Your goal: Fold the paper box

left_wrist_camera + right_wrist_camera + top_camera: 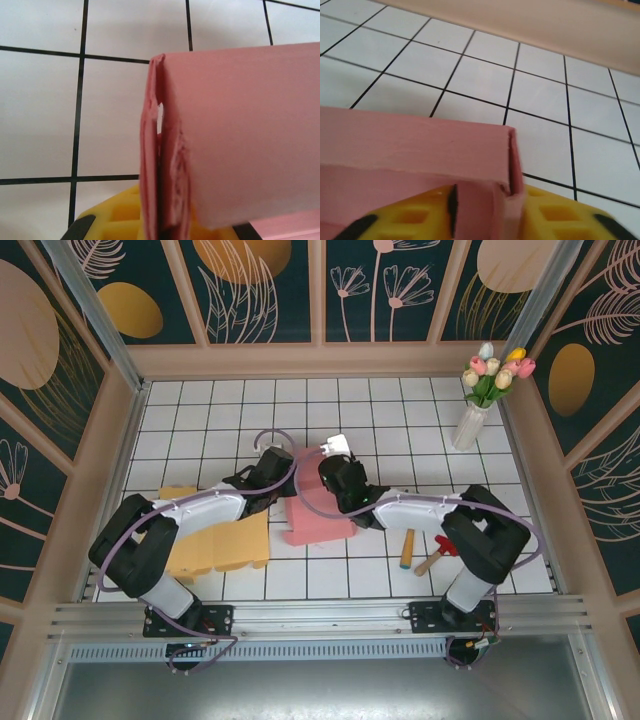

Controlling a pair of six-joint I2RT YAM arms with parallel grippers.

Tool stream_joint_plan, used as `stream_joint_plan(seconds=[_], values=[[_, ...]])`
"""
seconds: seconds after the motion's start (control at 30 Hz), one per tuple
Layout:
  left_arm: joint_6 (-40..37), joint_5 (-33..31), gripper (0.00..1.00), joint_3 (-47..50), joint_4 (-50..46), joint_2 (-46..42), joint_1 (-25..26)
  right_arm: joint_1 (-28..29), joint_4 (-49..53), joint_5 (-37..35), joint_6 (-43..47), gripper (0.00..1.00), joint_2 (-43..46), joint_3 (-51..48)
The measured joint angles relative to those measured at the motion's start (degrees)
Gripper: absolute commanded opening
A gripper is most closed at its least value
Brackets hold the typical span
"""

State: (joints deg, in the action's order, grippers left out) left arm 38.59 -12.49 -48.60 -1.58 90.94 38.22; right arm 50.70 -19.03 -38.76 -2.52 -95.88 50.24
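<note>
Nearest, well to the left of the flower vase (468, 425), a flat yellow sheet (225, 545) lies on the tiled table (200, 410). Beyond it, closer to the vase but well apart from it on its near left, stands the pink paper box (318, 523). The left gripper (272, 480), on the box's side away from the vase, is closed tight, its yellow fingers (115, 220) pinching a doubled-over wall. The right gripper (330, 468) brackets a box corner on the vase side, fingers (560, 215) partly open around the wall; they do not yet clamp it. The box is judged light and thin: stiff across a panel, soft at creases, easily crushed or torn, and likely to slide on the tiles. It is best held by its doubled wall edges near the corners, one side anchored while the other is folded.
</note>
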Motion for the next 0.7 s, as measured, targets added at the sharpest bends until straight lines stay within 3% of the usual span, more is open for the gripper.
stream_joint_plan(seconds=[0.13, 0.23, 0.3, 0.33, 0.4, 0.53, 0.7], values=[[-0.13, 0.2, 0.0, -0.13, 0.04, 0.04, 0.04, 0.0, -0.74, -2.34, 0.55, 0.06, -0.81, 0.15], [-0.2, -0.02, 0.0, -0.5, 0.09, 0.04, 0.04, 0.13, -1.38, -3.3, 0.68, 0.06, -0.81, 0.13], [-0.46, -0.28, 0.0, -0.79, 0.07, 0.04, 0.04, 0.22, -1.75, -3.74, 0.68, 0.16, -0.79, 0.0], [-0.66, -0.52, 0.0, -0.87, 0.02, 0.09, 0.04, 0.33, -1.81, -3.85, 0.7, 0.31, -0.59, -0.17], [-1.05, -1.42, 0.0, -0.94, -0.15, 0.22, 0.04, 0.57, -0.94, -3.65, 0.68, 0.45, 0.46, -0.83], [-2.62, -3.82, 0.0, -1.53, -1.25, 1.03, 0.04, 0.66, 5.31, -0.81, -0.02, 0.49, 6.43, -1.9], [-7.69, -7.37, 0.0, -3.45, -2.75, 1.9, 0.04, 0.79, 15.02, 1.42, -1.49, 0.55, 21.59, -2.32]])
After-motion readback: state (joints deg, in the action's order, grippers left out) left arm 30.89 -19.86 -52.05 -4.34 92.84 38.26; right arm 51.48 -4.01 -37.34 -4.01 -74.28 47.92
